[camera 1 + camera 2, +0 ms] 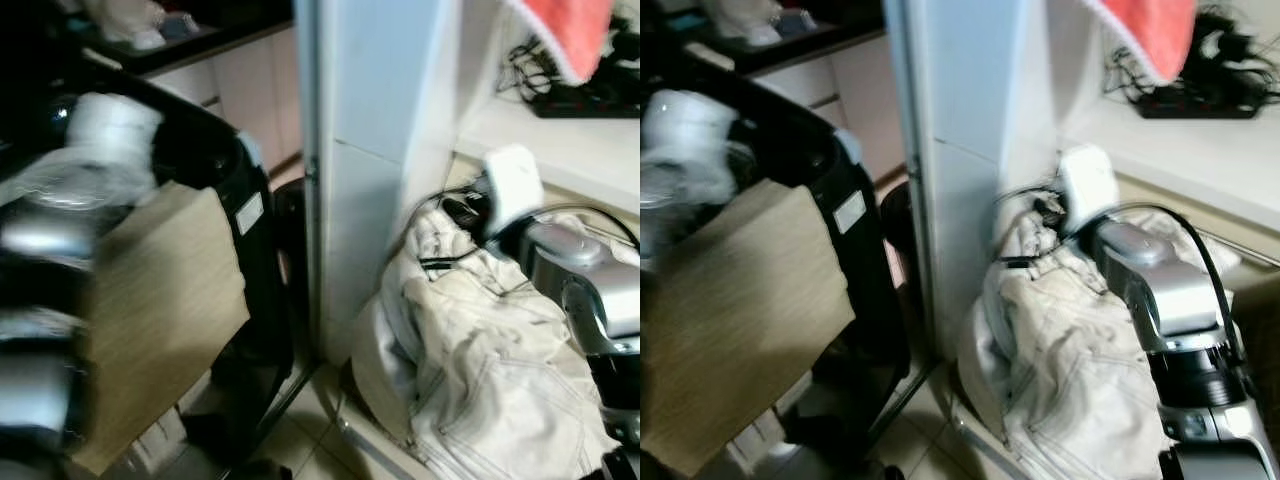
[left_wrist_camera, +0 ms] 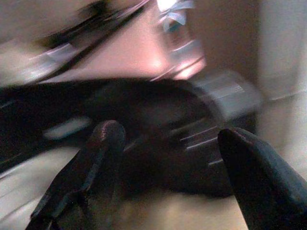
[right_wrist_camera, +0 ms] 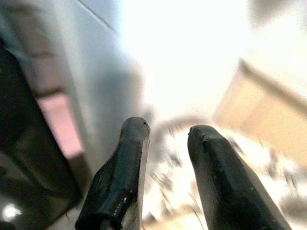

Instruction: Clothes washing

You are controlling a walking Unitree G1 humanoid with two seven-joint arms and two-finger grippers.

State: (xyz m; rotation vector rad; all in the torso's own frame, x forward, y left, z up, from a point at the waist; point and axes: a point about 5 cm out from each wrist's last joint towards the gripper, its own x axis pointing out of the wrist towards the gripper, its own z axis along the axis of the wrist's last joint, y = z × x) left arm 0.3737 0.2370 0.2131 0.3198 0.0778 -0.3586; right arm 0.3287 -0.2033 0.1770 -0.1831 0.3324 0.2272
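A cream garment (image 1: 470, 370) with dark stitching hangs bunched in front of me at the right and drapes down toward the floor. My right gripper (image 3: 168, 129) is at the garment's top; its fingers stand apart and hold nothing. The silver right arm (image 1: 580, 270) lies over the garment. In the left wrist view my left gripper (image 2: 172, 134) is open, its fingers (image 2: 108, 136) wide apart over a blurred black object (image 2: 158, 110). The left arm (image 1: 40, 250) is a blur at the left edge.
A black washing machine stands at the left with a tan board (image 1: 160, 310) leaning on it. A white pillar (image 1: 370, 150) rises in the middle. A red cloth (image 1: 570, 35) hangs over a white counter (image 1: 560, 150) that bears a power strip (image 1: 590, 100). The floor (image 1: 300, 450) is tiled.
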